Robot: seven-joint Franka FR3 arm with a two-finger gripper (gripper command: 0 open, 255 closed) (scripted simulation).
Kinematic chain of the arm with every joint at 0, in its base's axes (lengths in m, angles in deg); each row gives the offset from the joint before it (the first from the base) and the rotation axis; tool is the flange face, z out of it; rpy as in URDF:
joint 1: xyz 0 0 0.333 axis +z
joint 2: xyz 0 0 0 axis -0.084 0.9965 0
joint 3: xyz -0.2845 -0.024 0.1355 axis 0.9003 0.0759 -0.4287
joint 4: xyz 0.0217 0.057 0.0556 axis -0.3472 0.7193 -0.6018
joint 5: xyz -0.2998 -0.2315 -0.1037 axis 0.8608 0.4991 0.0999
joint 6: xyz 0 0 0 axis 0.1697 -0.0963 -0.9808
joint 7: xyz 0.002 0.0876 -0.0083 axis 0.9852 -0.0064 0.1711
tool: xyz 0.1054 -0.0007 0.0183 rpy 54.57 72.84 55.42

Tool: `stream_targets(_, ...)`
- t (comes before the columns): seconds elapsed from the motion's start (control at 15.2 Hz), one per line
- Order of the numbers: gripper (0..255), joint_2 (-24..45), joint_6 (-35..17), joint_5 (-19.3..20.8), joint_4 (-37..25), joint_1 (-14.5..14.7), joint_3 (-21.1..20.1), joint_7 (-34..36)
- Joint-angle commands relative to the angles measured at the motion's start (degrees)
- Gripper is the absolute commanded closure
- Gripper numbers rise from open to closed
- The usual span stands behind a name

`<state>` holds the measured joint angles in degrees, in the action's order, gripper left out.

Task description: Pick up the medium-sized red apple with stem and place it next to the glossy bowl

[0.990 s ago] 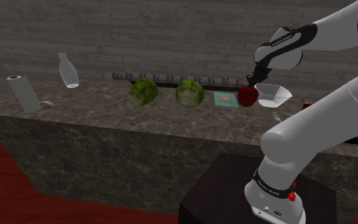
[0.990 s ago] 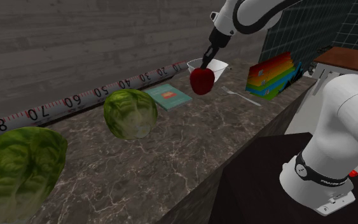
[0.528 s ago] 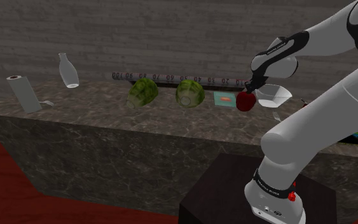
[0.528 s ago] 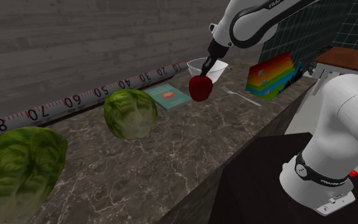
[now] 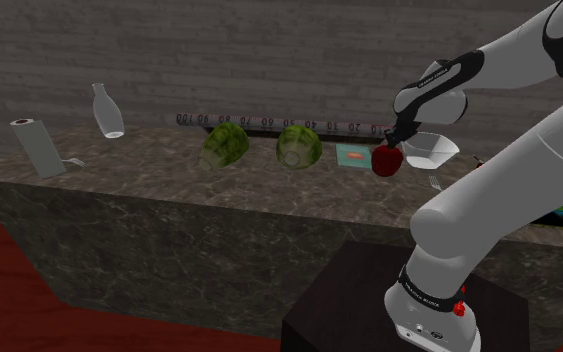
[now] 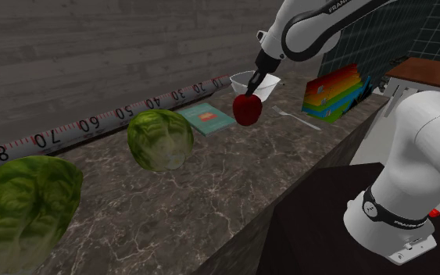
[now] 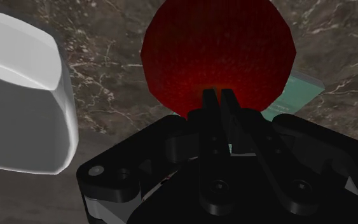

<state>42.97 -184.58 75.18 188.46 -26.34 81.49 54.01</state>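
Note:
A dark red apple point(image 5: 386, 159) hangs just under my black gripper point(image 5: 394, 140), whose fingers are shut on the apple's top at the stem. In the wrist view the fingertips point(image 7: 210, 100) meet against the red apple point(image 7: 219, 51). The glossy white bowl point(image 5: 429, 148) stands on the marble counter close beside it, toward the shoulder view's right. In the second exterior view the apple point(image 6: 247, 110) sits low over the counter in front of the bowl point(image 6: 266, 84), beneath the gripper point(image 6: 254, 90). Whether the apple touches the counter I cannot tell.
A teal book point(image 6: 209, 117) lies beside the apple. Two green cabbages point(image 5: 223, 147) point(image 5: 298, 147) sit mid-counter. A fork point(image 6: 296, 117) lies on the near side of the bowl, and a rainbow-coloured stack point(image 6: 335, 94) to its right. A glass bottle point(image 5: 107, 112) and a paper roll point(image 5: 37, 147) stand at the far end.
A second ago the apple hung higher and nearer the bowl; the gripper has lowered it and carried it slightly toward the book. Nothing has moved over the last half second.

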Motion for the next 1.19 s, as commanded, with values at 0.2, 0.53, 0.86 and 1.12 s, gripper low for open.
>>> stream_targets(0.2,0,0.0,0.0,0.0,0.0,0.0,0.0,0.0)
stream_targets(0.53,0,-6.6,7.0,2.9,-0.4,-3.5,-3.7,2.1)
stream_targets(0.86,0,-8.2,8.8,3.3,-0.7,-4.2,-4.6,2.4)
stream_targets(1.12,0,-8.2,8.8,3.3,-0.7,-4.2,-4.6,2.4)
